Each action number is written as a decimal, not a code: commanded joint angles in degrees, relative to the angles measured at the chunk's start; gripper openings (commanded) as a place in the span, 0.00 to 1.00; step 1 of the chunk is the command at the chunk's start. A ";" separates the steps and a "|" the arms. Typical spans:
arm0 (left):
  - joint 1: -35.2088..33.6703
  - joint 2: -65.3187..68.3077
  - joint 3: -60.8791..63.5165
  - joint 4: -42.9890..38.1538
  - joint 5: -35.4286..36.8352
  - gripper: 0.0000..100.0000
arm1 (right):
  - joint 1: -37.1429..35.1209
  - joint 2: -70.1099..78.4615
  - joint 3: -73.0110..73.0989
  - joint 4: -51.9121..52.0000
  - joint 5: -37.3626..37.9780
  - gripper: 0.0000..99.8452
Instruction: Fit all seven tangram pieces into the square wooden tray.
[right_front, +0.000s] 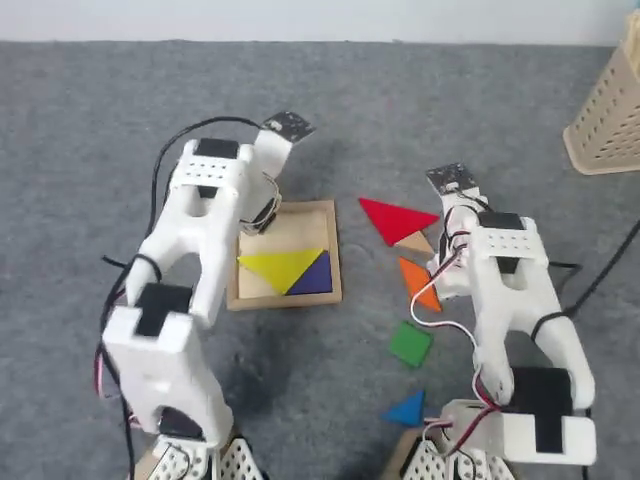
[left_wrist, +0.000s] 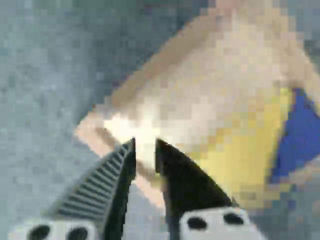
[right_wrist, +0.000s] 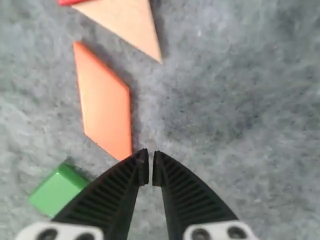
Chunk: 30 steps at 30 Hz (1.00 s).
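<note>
Seen from above, a square wooden tray (right_front: 337, 252) sits at the centre of the frame on grey carpet-like cloth. Inside it, a yellow triangle (right_front: 279, 268) and a dark blue triangle (right_front: 316, 275) lie side by side with their edges touching, filling the lower part.

The other five pieces lie loose to the right of centre. A red triangle (right_front: 394, 218) is highest, with a tan triangle (right_front: 413, 241) touching its underside. Below those come an orange parallelogram (right_front: 417, 281), then a green square (right_front: 410, 343), and a small blue triangle (right_front: 407, 408) near the bottom edge.

The left gripper (left_wrist: 145, 146) hangs over a corner of the tray. Its fingers are parted by a narrow gap and hold nothing. The tray's pale floor shows just past the tips, and the yellow piece lies further in.

The right gripper (right_wrist: 150, 162) is over bare cloth with its fingers pressed together and empty. The nearest point of the orange parallelogram ends just beside the fingertips, though whether it touches them is unclear. The green square lies close alongside one finger.

A pale slatted basket (right_front: 610, 110) stands at the upper right.
</note>
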<state>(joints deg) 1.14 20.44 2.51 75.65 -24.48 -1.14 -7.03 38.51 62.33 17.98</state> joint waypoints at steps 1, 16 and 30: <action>4.40 -14.42 6.64 3.08 -0.53 0.01 | 3.03 -4.62 0.44 -0.92 -0.97 0.05; 8.18 -8.62 23.78 -10.02 -5.45 0.01 | 8.92 -28.97 24.97 -5.41 5.10 0.02; 2.90 3.52 -3.12 0.26 -6.15 0.01 | 10.68 -38.02 37.27 -11.03 7.65 0.02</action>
<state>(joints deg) 4.57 27.65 3.74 72.48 -29.58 8.70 -42.90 75.96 52.75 23.69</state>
